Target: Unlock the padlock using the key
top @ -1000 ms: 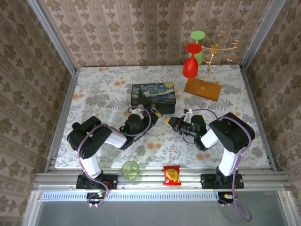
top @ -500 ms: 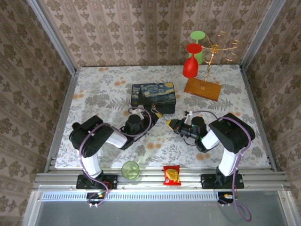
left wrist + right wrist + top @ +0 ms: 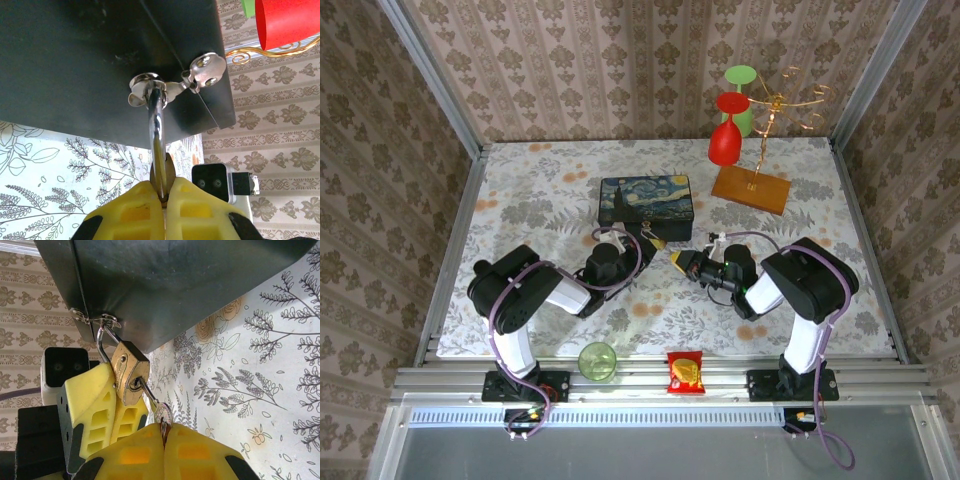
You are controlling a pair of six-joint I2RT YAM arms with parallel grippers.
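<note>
Padlock (image 3: 129,374) hangs by shackle from hasp (image 3: 95,320) on front edge of painted box (image 3: 190,285), mid-table. Left gripper (image 3: 161,190) clamped on padlock shackle. Right gripper (image 3: 163,430) clamped on key (image 3: 162,414), tip in keyhole. Snack packet (image 3: 685,372) print too small to read. Bare table (image 3: 260,390) beside box.

On the floral tabletop (image 3: 540,190) a starry-night box (image 3: 646,209) sits centrally, a wooden-based rack (image 3: 751,188) far right hangs a red glass (image 3: 724,135) and green glass (image 3: 741,95) inverted, and a green cup (image 3: 597,361) and snack packet (image 3: 685,371) rest at the near edge.
</note>
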